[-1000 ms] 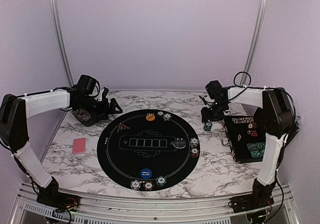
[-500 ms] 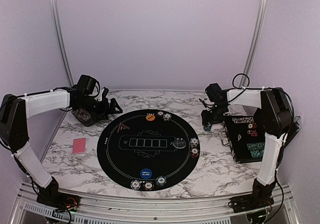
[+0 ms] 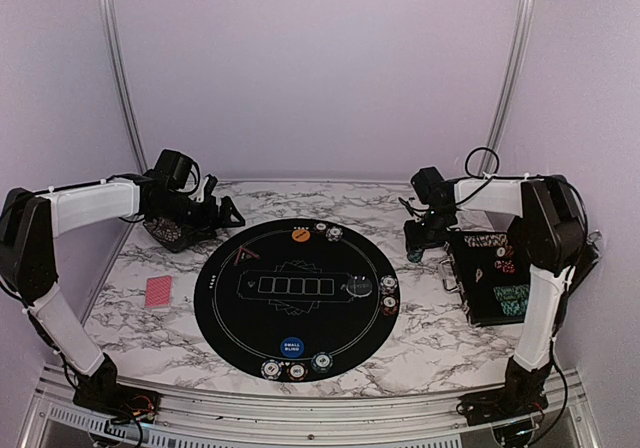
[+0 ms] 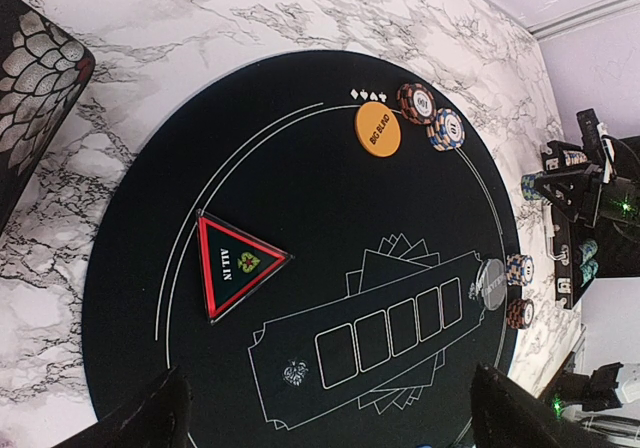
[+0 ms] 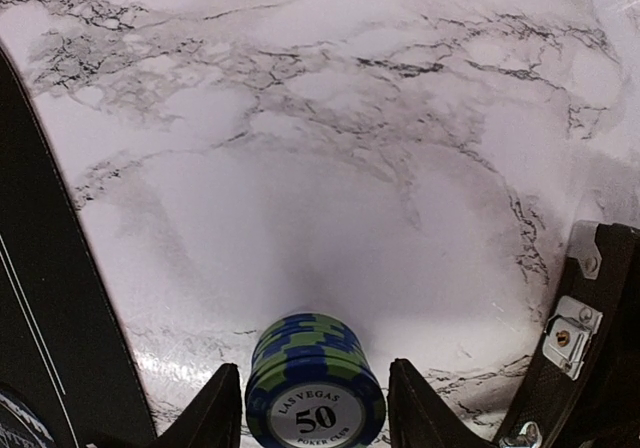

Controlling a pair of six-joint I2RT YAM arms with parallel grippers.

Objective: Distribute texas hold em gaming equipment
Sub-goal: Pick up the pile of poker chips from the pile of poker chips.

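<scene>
The right fingers [image 5: 215, 413] stand half-narrowed, one on each side of a short stack of blue-and-green chips [image 5: 315, 378] marked 50. They sit so tight against its striped edge that I cannot tell whether they already pinch it or are just short of contact. The stack rests flat on the bare bench [image 5: 330, 138] toward the far right corner, between the rim of the round black mat [image 3: 240, 308] and the open black case [image 3: 480, 290]. That fits a stack fresh out of the case and waiting to go to a seat. The straddle from above suits lifting the whole pile at once instead of chip by chip. The left fingers [image 4: 140, 423] are spread wide and hold nothing, hovering over the far left of the bench above a dark patterned object [image 4: 30, 98], probably parked clear of the mat while the other arm works. On the mat, the orange button [image 4: 377, 128] and two chip stacks [image 4: 430, 116] sit at the far rim, with the black triangular marker [image 4: 235, 263] on the left. More chips [image 3: 389, 295] lie at the right rim and others [image 3: 297, 370] at the near rim beside the blue button [image 3: 291, 347]. The red-backed cards [image 3: 159, 291] lie off the mat near the left edge. Compared with a second ago, the right arm has dropped over the stack, which then stood in plain sight just below it, and its fingers have drawn in. The left arm and the layout on the mat have not changed.
</scene>
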